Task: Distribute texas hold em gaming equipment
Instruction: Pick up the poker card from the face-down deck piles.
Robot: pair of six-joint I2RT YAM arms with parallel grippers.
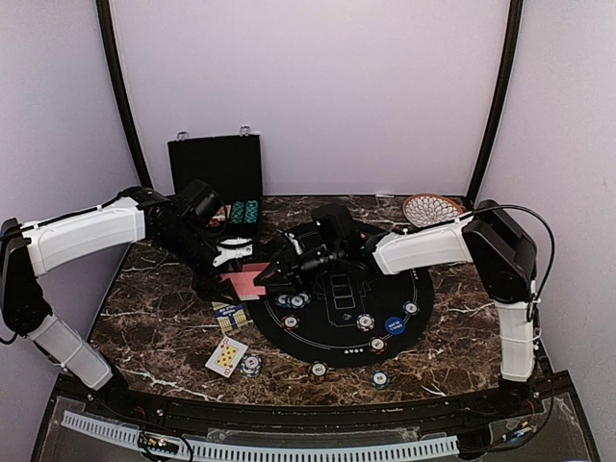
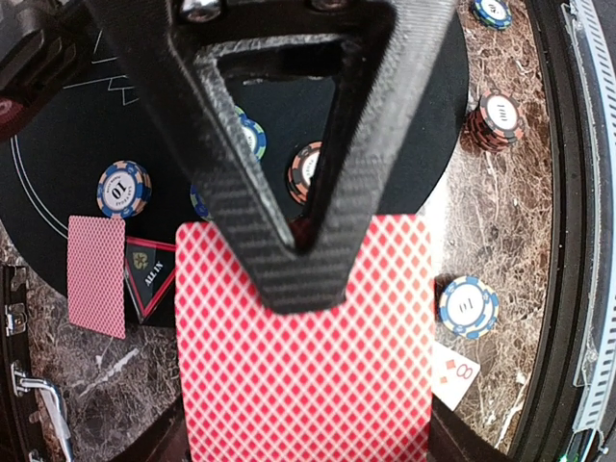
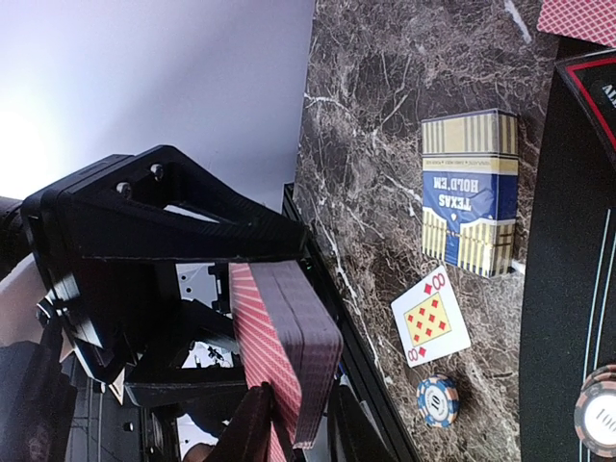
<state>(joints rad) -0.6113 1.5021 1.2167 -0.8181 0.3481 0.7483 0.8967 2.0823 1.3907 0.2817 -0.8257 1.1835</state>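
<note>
Poker gear is lying spread over a dark marble bench (image 1: 154,327), with both arms reaching in over the left edge of a round black mat (image 1: 337,332). The left fingers (image 2: 303,279) are pressing shut on a deck of red-backed playing cards (image 2: 308,375), holding it in the air above the mat's left rim. The right fingers (image 3: 164,217) are sitting on either side of that deck from the right. Whether they are actually gripping it is not possible to tell.

A single face-down card (image 2: 96,274) is lying across the mat's edge, near the deck. Left of the mat, a blue and gold Texas Hold'em card box (image 3: 469,192) is resting on the bench. Nearer than the box, an eight of diamonds (image 3: 430,318) is lying face up with a blue-and-white chip (image 3: 437,399) just beside it. More striped chips (image 1: 365,321) and a blue button disc (image 1: 396,324) are sitting on the near half of the mat.

At the far left a black hinged case (image 1: 215,168) is standing open. At the far right a patterned round plate (image 1: 430,207) is lying.
</note>
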